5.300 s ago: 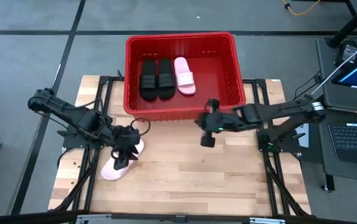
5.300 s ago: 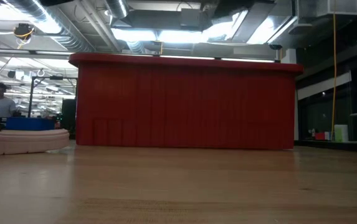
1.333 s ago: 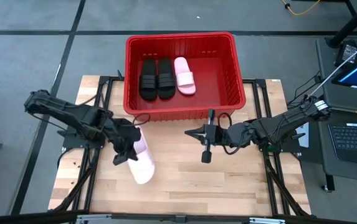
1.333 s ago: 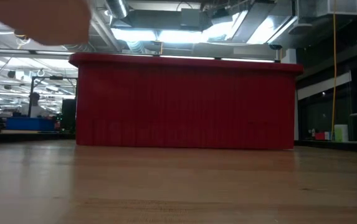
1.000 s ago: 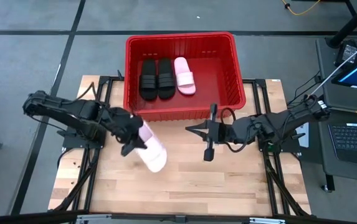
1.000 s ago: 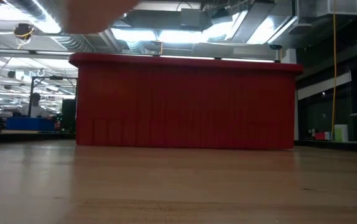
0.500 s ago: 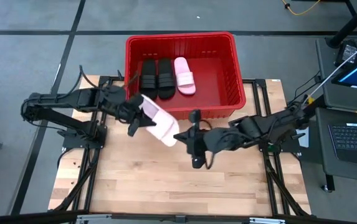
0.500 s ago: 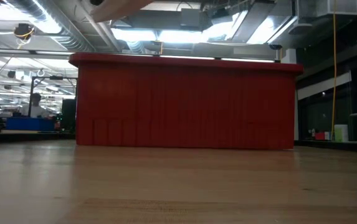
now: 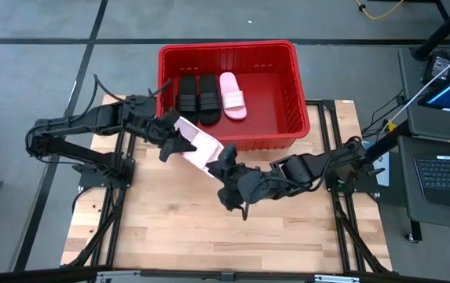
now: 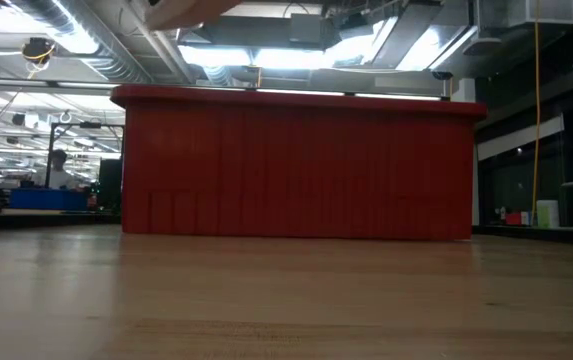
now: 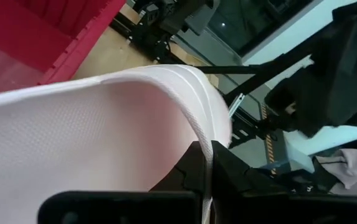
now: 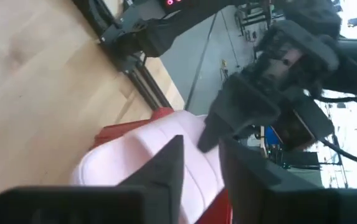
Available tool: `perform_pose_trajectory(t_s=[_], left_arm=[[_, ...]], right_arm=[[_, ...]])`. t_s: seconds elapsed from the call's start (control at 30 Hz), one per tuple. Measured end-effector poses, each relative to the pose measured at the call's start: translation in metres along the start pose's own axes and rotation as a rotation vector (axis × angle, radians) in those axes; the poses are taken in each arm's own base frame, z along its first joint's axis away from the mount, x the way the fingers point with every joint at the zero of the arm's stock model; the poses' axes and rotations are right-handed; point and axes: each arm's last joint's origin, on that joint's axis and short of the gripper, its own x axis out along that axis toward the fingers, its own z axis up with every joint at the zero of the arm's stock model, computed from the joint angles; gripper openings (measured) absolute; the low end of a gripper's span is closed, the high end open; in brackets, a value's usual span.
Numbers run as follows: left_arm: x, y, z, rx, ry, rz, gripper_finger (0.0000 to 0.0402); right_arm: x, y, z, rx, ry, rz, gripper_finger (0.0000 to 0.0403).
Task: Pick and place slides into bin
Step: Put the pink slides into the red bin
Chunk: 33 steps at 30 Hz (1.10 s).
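The last pink slide (image 9: pixel 199 148) hangs in the air just in front of the bin's (image 9: pixel 228 49) near wall, above the table (image 9: pixel 209 236); the left gripper (image 9: pixel 170 140) is clamped on one end of it, and the left wrist view shows its dark fingers pinching the sandal's edge; the right gripper (image 9: pixel 226 162) has its parted fingers at the other end, touching or nearly so, though whether it grips I cannot tell; the right wrist view shows those two fingers spread, with the pink sole just beyond them.

Three slides already lie inside the bin, the black pair (image 9: pixel 197 99) side by side and one pink sandal (image 9: pixel 232 95) beside them, so I judge the task mostly done; what is left is to lift this fourth one over the rim and drop it in.

The bin's front wall stands between the slide and the free floor on the bin's right side; both arms crowd the same spot, so a handover or a lift could knock one against the other.
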Motion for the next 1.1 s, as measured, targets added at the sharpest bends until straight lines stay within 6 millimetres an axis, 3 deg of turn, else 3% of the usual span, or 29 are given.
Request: perform_pose_trajectory(t_s=[0.23, 0.63, 1.1], left_arm=[[-0.001, 0.001, 0.001, -0.015, 0.023, -0.034, 0.0004], [-0.011, -0.003, 0.000, -0.048, 0.004, -0.059, 0.0004], [-0.012, -0.003, 0.000, -0.037, 0.003, -0.059, 0.0004]], right_arm=[[0.011, 0.003, -0.003, -0.024, 0.027, 0.008, 0.0145], [0.012, 0.007, -0.008, -0.050, 0.063, 0.048, 0.0136], [0.029, 0.001, -0.018, -0.079, 0.059, 0.064, 0.0135]])
